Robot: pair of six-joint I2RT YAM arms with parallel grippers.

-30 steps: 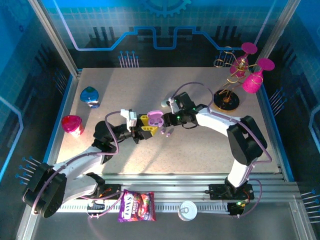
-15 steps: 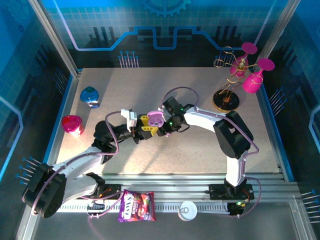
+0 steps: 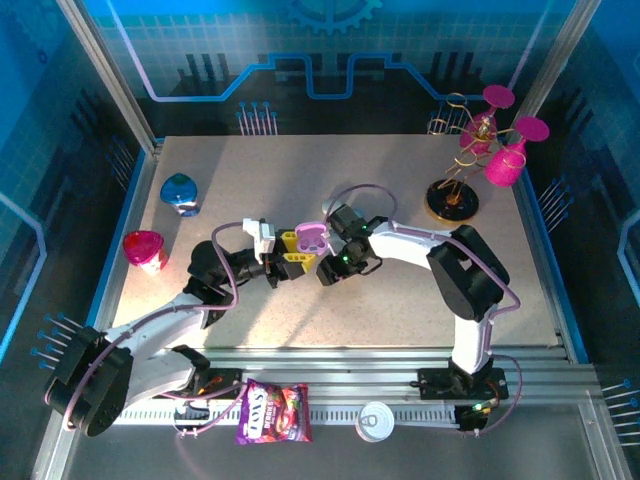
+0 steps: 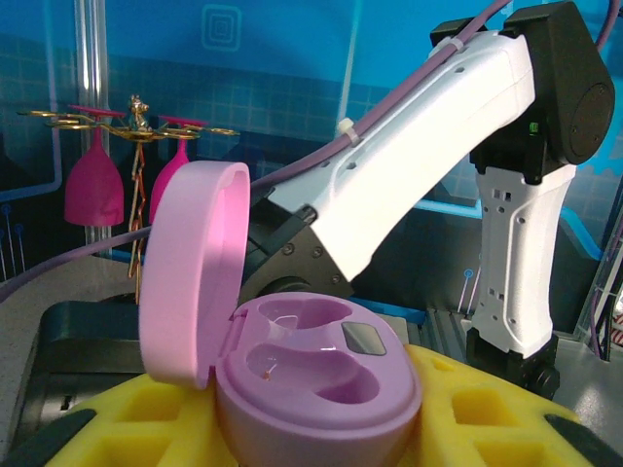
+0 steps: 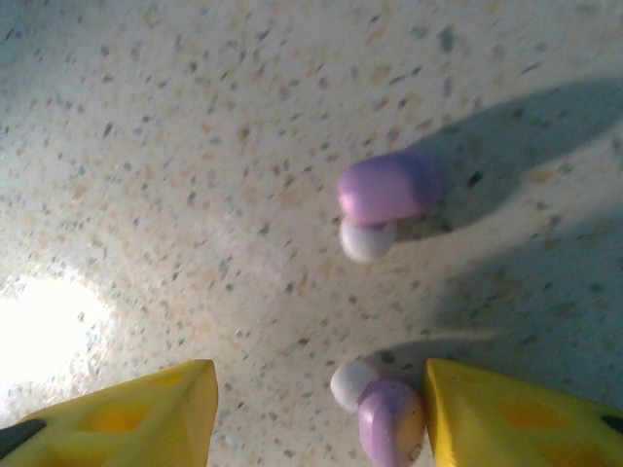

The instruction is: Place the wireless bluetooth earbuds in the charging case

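The wireless bluetooth earbuds (image 5: pixel 384 195) are spotted on the speckled table (image 5: pixel 146 146) in the right wrist view. Two purple ones, one lying between the right gripper (image 5: pixel 313 399)'s spread yellow fingers (image 5: pixel 136 418), the other just beyond them. From the top, the charging case (image 3: pixel 311 237) is held clamped by the left gripper (image 3: pixel 292 256) mid-table, with the right gripper just right of it and a bit nearer. In the left wrist view its lid (image 4: pixel 190 282) is flipped up and both wells are empty.

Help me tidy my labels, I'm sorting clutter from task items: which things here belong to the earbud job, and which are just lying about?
Job: purple charging case, two purple earbuds, left gripper, right gripper.
Lying about: blue object, pink object, glass rack, snack bag, white lid.
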